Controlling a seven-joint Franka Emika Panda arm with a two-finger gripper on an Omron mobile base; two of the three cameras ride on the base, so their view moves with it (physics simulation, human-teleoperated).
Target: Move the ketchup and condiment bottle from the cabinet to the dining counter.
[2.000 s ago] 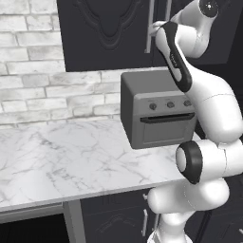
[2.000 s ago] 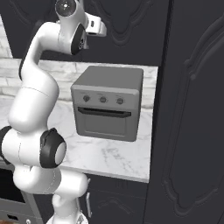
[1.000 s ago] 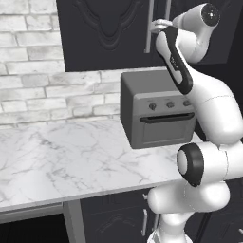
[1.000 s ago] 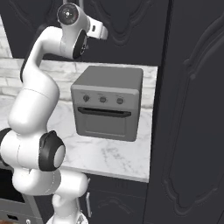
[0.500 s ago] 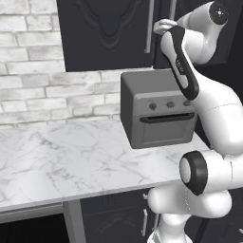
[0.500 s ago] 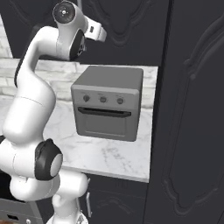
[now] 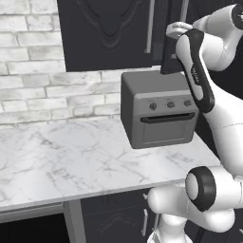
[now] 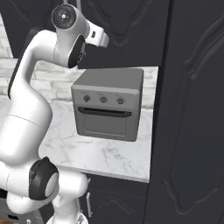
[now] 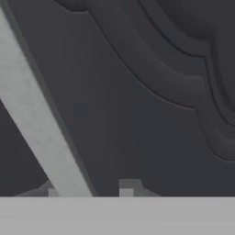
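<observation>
In the left base view the arm climbs the right side of the frame, and its hand reaches the upper right, where the cabinet (image 7: pixel 109 33) hangs with its dark carved right door partly open. The hand sits at the silver bar handle (image 7: pixel 151 28) zone between the doors; the gripper (image 7: pixel 172 35) is partly masked by the forearm, so the jaws cannot be read here. A grey toaster oven (image 7: pixel 159 114) stands on the marble counter (image 7: pixel 61 161) against the white brick wall (image 7: pixel 28 71), at centre frame.

In the right base view the arm rises from the lower left and bends at upper left toward the cabinet door. The toaster oven sits mid-frame, and a tall dark pantry cupboard (image 8: pixel 192 109) fills the right side.

In the hand view a pale bar handle (image 9: pixel 34 114) runs diagonally down the left over the carved door panel, ending between the two fingertips (image 9: pixel 128 186) at the bottom edge. The jaws stand apart around that handle.

Judging from this, the task is at its opening step: the door is only partly pulled open. The ketchup and condiment bottle are presumably behind the partly open door, and the dining counter trip is all still to do.
</observation>
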